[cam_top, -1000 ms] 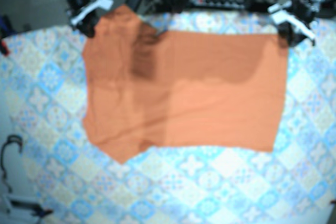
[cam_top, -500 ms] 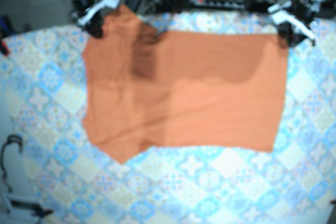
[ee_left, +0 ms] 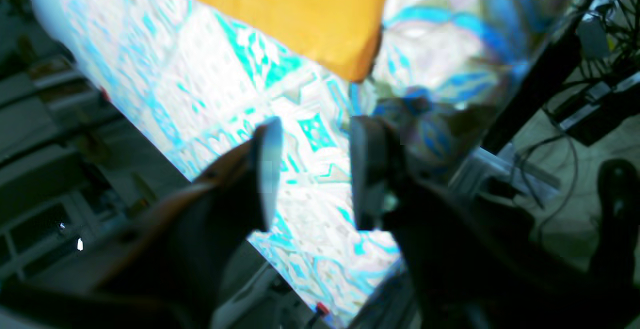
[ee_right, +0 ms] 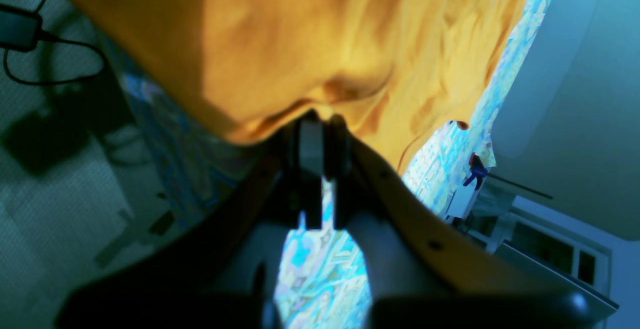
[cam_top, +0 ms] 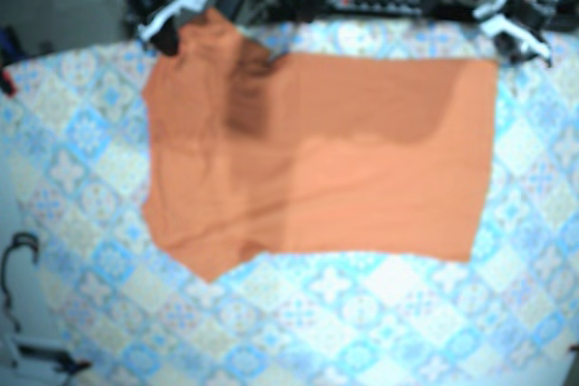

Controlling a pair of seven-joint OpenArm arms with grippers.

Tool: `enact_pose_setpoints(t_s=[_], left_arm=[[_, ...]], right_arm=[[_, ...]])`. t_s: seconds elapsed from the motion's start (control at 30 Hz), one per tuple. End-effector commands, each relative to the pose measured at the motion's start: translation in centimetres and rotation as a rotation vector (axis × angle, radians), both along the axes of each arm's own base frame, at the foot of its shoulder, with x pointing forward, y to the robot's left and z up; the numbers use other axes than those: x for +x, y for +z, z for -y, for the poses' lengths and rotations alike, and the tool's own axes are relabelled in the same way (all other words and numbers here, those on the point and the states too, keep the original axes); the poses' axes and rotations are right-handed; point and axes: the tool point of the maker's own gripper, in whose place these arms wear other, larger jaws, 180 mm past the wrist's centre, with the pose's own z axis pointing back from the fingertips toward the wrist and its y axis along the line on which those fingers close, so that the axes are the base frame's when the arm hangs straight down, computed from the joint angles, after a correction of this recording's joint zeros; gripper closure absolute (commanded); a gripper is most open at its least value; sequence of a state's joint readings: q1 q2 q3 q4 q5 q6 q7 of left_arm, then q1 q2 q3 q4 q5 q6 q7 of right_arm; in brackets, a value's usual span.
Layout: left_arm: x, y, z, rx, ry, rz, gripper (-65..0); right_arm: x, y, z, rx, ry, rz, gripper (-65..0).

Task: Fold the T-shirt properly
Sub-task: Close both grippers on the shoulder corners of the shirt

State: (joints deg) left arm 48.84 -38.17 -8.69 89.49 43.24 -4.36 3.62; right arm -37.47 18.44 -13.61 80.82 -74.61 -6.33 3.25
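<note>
Two grippers are sitting at the far edge of the orange fabric T-shirt [cam_top: 317, 151], which is lying spread flat on the blue-patterned tablecloth [cam_top: 362, 314]. The right gripper [ee_right: 320, 126] is pinching the shirt's edge at one far corner. The left gripper [ee_left: 312, 164] is hanging unclenched just off the opposite corner, holding nothing. With only one side gripped, any pull is probably risking a skewed drag, or the shallow pinch slipping free.

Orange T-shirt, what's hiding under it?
The blue patterned tablecloth shows around the orange T-shirt, so the shirt lies on that. Anything else beneath is covered and cannot be seen.
</note>
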Motion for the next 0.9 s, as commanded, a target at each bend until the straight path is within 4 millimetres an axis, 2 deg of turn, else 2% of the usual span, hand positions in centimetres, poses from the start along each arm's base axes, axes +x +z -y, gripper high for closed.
enact_pose_setpoints(t_s=[0.0, 0.13, 0.37, 0.47, 0.6, 0.87], left_arm=[[0.2, 0.4, -0.8, 0.019, -0.004, 0.006, -25.7], [-0.3, -0.4, -1.3, 0.03, -0.011, -0.027, -26.9], [0.5, -0.6, -2.0, 0.043, -0.001, -0.016, -26.9], [1.2, -1.4, -0.9, 0.027, -0.023, -0.02, -26.9], [1.9, -1.9, -0.6, 0.022, -0.027, -0.016, -26.9], [2.3, -2.7, 0.7, -0.002, -0.053, -0.045, -26.9]], right_arm=[[-2.3, -1.2, -0.1, -0.001, 0.021, -0.099, 0.0], [-2.3, -1.2, -0.2, 0.0, 0.023, -0.1, 0.0], [-2.3, -1.2, -0.2, 0.0, 0.023, -0.1, 0.0], [-2.3, -1.2, -0.2, 0.0, 0.023, -0.1, 0.0], [-2.3, -1.2, -0.1, -0.001, 0.021, -0.099, 0.0], [-2.2, -1.2, -0.2, -0.001, 0.02, -0.098, 0.0]])
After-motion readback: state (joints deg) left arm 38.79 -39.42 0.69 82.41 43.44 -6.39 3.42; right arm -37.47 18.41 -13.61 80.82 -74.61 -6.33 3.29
